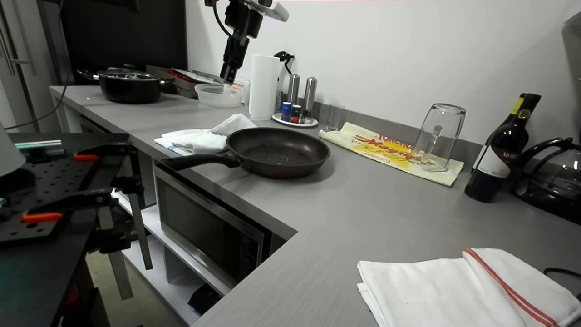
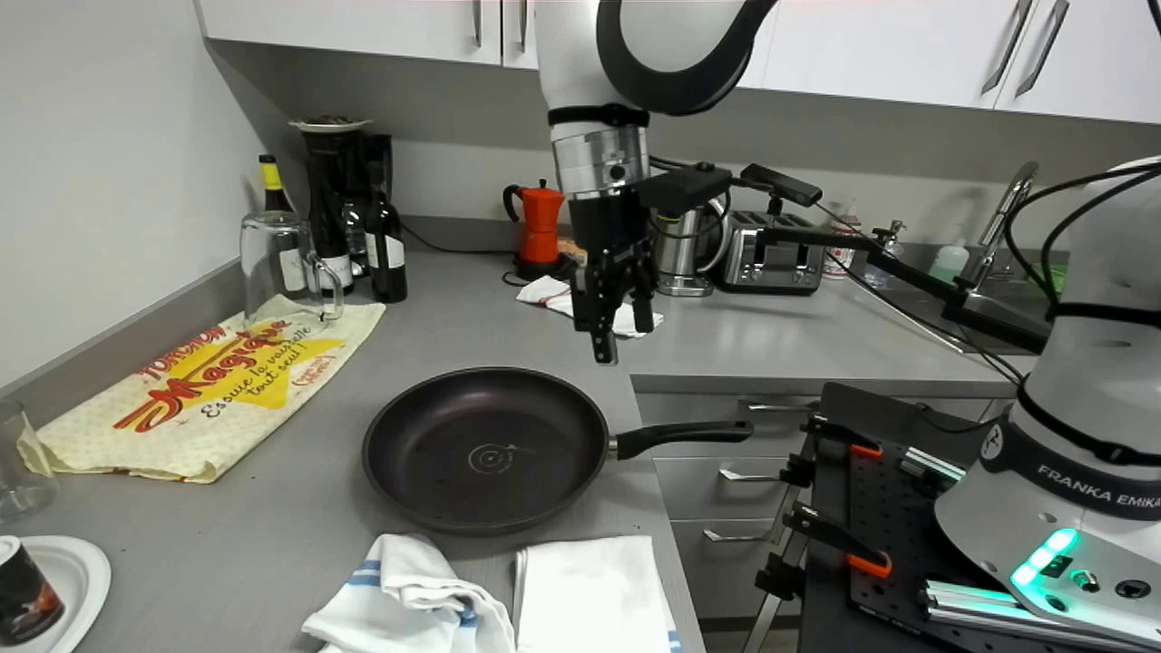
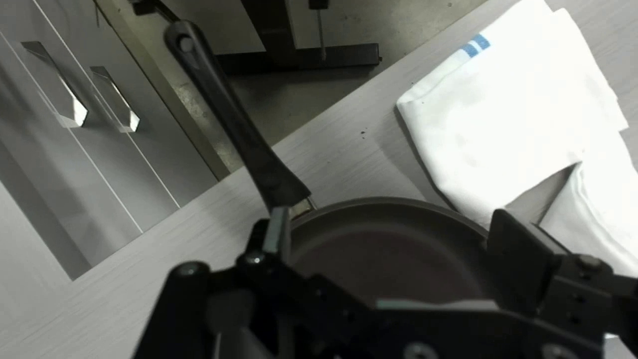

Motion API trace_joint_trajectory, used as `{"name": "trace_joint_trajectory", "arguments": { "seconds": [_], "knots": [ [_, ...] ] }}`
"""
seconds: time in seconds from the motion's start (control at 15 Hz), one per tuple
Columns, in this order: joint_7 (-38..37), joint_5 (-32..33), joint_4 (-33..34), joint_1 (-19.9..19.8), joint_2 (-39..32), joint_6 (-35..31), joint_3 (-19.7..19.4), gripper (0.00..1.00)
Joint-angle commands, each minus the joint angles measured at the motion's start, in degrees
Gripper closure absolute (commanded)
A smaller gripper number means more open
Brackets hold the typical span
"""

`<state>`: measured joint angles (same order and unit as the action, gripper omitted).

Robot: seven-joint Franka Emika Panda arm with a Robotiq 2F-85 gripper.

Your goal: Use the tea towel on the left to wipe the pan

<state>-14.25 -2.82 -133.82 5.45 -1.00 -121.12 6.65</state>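
Closest to the wrist camera is the black metal tool (image 3: 391,232), its two blunt fingers (image 3: 521,254) spread apart with nothing gripped. Below it shows the round black frying pan (image 2: 485,449), whose long black handle (image 2: 685,435) juts past the edge of the smooth grey desk (image 1: 363,218). Just beside the pan, apparently to the robot's left, lies the white cloth tea towel with blue stripes (image 2: 408,599), part bunched and part folded flat; whether that is one cloth or two I cannot tell.

The step in hand seems to be fetching this towel. Best to come down over a raised fold of the bunched part, fingers set across the ridge, low enough for a thick pinch, then close and lift straight up; the flat part would likely offer little hold. For the wiping, light strokes inside the rim should serve, since a hard push could swing the pan.

As to containers, the pan shows only a pale round emblem (image 2: 492,459) on its floor. Farther off, an upturned clear glass mug (image 1: 442,127) stands on a pale yellow cloth printed in red (image 1: 358,143), and a round white plate (image 2: 82,580) carries small canisters (image 1: 295,114), one blue. Farthest, in an exterior view, sit a low translucent plastic tub (image 1: 211,96) and a broad black two-handled pot (image 1: 131,91); their contents I cannot tell.
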Motion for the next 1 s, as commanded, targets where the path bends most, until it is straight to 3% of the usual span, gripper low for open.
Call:
{"name": "trace_joint_trajectory", "arguments": {
  "seconds": [0.0,0.4,0.93],
  "knots": [
    [-4.8,-3.3,5.7,2.7,-6.2,-1.9,2.0,0.00],
    [-10.3,-6.5,10.9,6.6,-13.5,-5.0,3.8,0.00],
    [-20.6,-6.9,13.3,11.2,-22.6,-18.9,2.5,0.00]
  ]
}}
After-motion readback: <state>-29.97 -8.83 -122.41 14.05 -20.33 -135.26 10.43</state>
